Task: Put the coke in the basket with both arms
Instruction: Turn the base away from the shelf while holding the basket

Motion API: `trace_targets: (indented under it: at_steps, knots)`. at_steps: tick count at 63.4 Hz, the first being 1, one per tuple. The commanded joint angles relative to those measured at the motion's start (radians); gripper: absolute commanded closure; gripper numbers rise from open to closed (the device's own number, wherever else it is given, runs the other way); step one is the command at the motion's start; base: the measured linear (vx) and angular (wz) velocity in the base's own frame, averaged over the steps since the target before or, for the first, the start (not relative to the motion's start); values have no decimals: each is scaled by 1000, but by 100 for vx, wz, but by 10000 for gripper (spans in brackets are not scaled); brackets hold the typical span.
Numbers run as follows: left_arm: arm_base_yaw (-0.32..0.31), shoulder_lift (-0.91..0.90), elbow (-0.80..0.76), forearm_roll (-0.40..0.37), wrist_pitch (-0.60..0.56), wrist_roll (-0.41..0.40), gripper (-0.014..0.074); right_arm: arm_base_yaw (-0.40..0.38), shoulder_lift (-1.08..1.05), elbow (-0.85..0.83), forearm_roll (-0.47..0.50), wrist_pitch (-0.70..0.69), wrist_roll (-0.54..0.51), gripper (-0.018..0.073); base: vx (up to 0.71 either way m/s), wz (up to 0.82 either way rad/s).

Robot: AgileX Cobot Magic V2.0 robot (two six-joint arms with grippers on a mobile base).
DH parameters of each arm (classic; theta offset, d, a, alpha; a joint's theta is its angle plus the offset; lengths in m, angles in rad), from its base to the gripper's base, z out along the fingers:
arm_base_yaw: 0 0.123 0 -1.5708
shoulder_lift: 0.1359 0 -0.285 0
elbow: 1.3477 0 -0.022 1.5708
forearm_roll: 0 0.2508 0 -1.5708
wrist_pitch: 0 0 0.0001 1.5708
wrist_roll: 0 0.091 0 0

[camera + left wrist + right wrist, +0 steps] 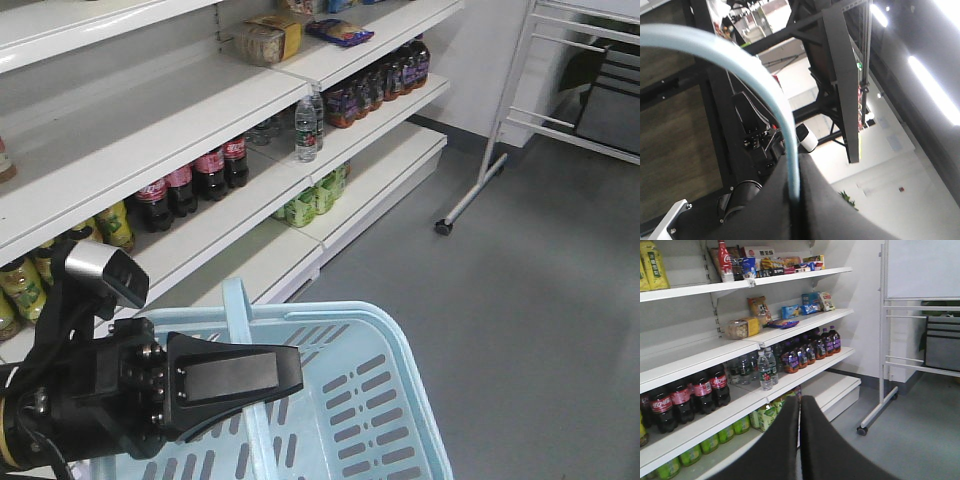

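Several coke bottles (195, 178) with red labels stand in a row on the middle shelf, to the left of my right gripper (800, 402) in its wrist view, where the coke (702, 391) sits at mid height. That gripper is shut with nothing between its fingers and hangs in the air well short of the shelf. My left gripper (290, 380) is shut on the handle (238, 312) of the light blue basket (400, 400) at the bottom of the front view. In the left wrist view the pale blue handle (765, 75) arcs down into the shut left gripper (795, 162).
Water bottles (306, 130), dark purple-labelled bottles (380, 85) and green bottles (310, 200) fill the shelves to the right of the coke. Yellow tea bottles (115, 225) stand to its left. A white wheeled rack (495, 140) stands on the grey floor at the right.
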Motion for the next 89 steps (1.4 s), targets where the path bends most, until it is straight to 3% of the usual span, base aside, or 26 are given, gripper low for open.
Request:
trace_targets:
  at_steps: [1, 89]
  knots:
    - [-6, -24, -20, -73, -226, -3, 604, -2, -18, 15, -3, -68, -12, 564, -3, -34]
    - [-6, -24, -20, -73, -226, -3, 603, -2, -18, 15, -3, -70, -12, 564, 6, -31]
